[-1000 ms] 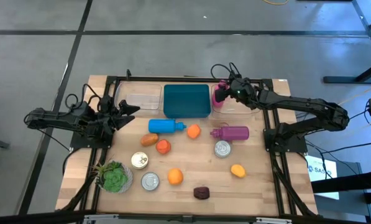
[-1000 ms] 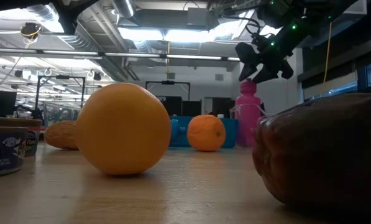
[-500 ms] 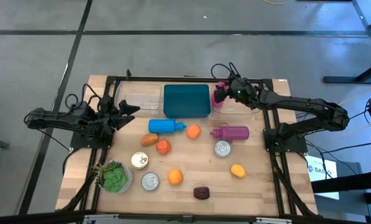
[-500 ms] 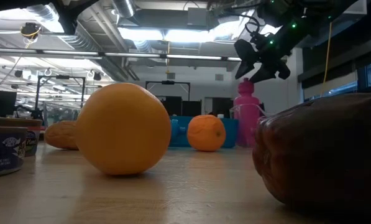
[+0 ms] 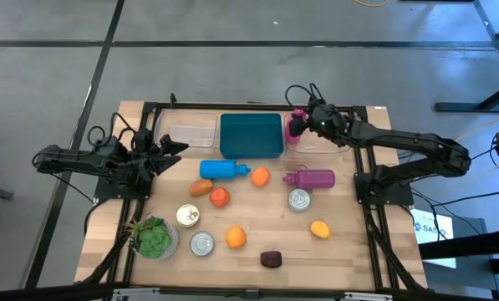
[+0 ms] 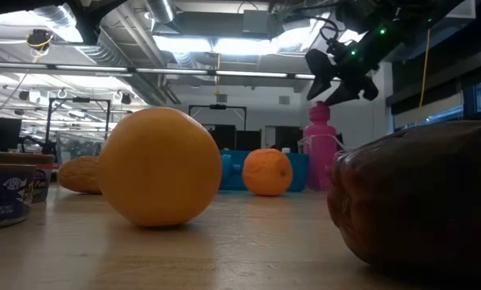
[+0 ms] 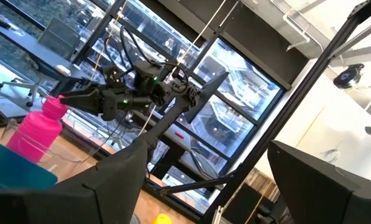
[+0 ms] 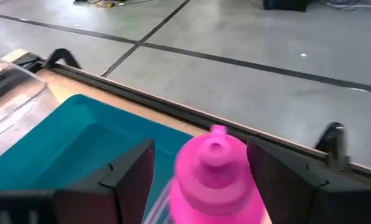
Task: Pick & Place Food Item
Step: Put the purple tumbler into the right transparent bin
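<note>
A pink bottle (image 5: 294, 128) stands upright in a clear container (image 5: 320, 140) at the table's far right. My right gripper (image 8: 201, 155) hangs open just over its cap (image 8: 214, 152), one finger on either side and clear of it; the low view shows the gripper (image 6: 330, 84) above the bottle (image 6: 321, 153). Food items lie on the table: oranges (image 5: 236, 237), (image 5: 260, 176), a yellow-orange fruit (image 5: 319, 228), a red one (image 5: 220, 197) and a dark purple one (image 5: 271, 258). My left gripper (image 5: 179, 148) waits open at the left.
A teal bin (image 5: 251, 135) sits at the far middle, with another clear container (image 5: 190, 132) to its left. A blue bottle (image 5: 222, 170) and a purple bottle (image 5: 312, 178) lie on their sides. Three cans (image 5: 298, 200), (image 5: 188, 216), (image 5: 201, 243) and a potted plant (image 5: 153, 237) stand nearer.
</note>
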Robot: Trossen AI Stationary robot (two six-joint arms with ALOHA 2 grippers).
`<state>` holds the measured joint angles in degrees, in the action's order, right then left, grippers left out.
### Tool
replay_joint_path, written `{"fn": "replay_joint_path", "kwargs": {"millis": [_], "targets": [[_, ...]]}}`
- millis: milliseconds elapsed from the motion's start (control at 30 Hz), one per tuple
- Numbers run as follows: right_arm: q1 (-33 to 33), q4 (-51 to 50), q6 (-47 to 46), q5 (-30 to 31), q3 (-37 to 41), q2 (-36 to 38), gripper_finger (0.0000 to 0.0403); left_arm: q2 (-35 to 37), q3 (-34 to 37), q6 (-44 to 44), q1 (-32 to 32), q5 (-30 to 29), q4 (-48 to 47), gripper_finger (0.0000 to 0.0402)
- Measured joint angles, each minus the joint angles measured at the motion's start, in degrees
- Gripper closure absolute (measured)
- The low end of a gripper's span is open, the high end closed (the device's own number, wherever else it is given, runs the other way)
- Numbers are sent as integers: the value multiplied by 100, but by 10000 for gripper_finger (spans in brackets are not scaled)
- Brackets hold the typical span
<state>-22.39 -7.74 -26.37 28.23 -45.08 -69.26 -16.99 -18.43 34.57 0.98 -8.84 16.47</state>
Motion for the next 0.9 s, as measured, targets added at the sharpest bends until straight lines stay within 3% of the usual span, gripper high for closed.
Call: {"fn": "replay_joint_path", "kwargs": {"millis": [133,400,700,900], "targets": [[-8,-166,59,198,0,145,148,0,2,8,0,0,2,75],[15,-563,141,19,0,794,148,0,2,17,0,-1,2,75],[126,-1056,592,-1816,0,1720,163,0,2,17,1,-4,2,75],[693,-1829,1151,-2276,-592,1794,214,0,1,17,0,-8,2,75]]}}
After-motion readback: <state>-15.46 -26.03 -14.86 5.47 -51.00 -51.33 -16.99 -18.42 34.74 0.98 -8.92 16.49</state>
